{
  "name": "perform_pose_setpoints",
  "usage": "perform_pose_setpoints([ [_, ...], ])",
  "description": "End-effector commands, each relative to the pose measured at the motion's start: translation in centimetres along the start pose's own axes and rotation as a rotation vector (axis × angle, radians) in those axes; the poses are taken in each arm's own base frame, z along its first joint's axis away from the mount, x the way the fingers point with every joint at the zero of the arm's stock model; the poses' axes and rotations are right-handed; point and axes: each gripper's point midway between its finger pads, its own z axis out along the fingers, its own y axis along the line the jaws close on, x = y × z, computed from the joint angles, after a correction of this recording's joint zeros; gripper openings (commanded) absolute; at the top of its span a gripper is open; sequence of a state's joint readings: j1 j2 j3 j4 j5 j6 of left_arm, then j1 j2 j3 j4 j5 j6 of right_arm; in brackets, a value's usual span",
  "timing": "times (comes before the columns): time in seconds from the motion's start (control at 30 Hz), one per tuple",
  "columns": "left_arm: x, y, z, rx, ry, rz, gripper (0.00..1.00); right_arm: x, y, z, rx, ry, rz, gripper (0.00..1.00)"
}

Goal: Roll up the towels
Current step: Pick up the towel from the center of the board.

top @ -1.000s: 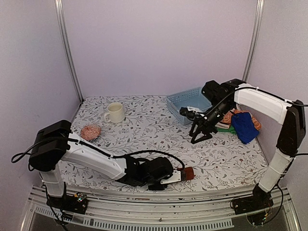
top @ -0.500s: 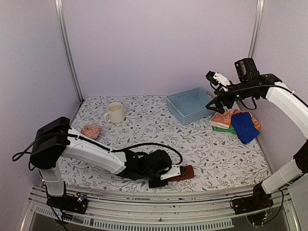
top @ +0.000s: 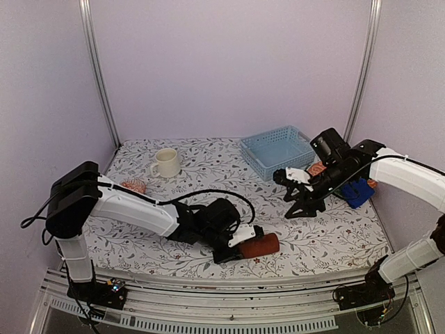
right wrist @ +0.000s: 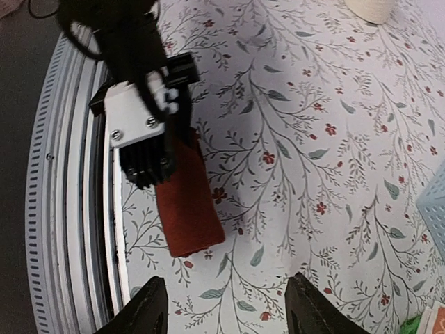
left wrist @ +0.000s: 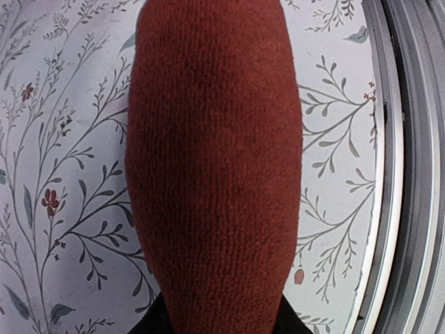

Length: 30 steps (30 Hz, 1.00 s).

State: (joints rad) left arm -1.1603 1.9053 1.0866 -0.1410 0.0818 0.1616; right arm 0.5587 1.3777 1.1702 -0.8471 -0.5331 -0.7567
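The rust-brown towel [top: 263,245] lies as a tight roll at the near edge of the tabletop [top: 208,174], a little right of the middle, just beside the metal rail [right wrist: 69,174] that runs along that edge. In the left wrist view the roll [left wrist: 215,167] fills the centre, its knitted surface smooth and bulging in the middle. The left gripper [top: 242,245] reaches in low from the left, and its jaws pinch the left end of the roll; from the right wrist view one white-plated jaw of the left gripper [right wrist: 156,170] lies along that end of the towel [right wrist: 189,205], while the other jaw is hidden.

The right gripper [top: 304,211] hovers above the tabletop to the right of and farther back than the roll. It points down, and its jaws are spread wide with nothing between them [right wrist: 229,309].

Behind it at the right side lies the blue towel [top: 358,191], with an orange patterned towel [top: 316,169] just beside it, both partly hidden by the right arm. A pale blue basket [top: 278,149] stands at the far right. A cream mug [top: 165,162] stands at the far left, and a small orange-and-white bundle [top: 133,185] lies near it, half hidden by the left arm.
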Motion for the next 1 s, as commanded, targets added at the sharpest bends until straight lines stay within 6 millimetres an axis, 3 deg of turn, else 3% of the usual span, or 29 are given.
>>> perform_pose_setpoints([
  [0.0,3.3,-0.2,0.8,0.088,0.108,-0.111,0.29,1.1,3.7,1.4,-0.031,0.038,-0.171,0.55],
  [0.17,4.1,-0.1,1.7,0.186,0.139,-0.218,0.25,1.8,5.3,3.7,-0.002,0.058,-0.288,0.54],
  [0.5,3.5,0.3,1.2,0.352,0.1,-0.39,0.22,2.8,6.7,8.8,0.048,0.165,-0.464,0.55],
  [0.73,3.3,0.2,0.8,0.443,0.081,-0.457,0.19,1.8,5.8,11.1,0.155,0.185,-0.532,0.59],
  [0.97,3.3,0.6,0.5,0.536,0.068,-0.544,0.17,1.1,6.2,12.6,0.161,0.179,-0.579,0.63],
])
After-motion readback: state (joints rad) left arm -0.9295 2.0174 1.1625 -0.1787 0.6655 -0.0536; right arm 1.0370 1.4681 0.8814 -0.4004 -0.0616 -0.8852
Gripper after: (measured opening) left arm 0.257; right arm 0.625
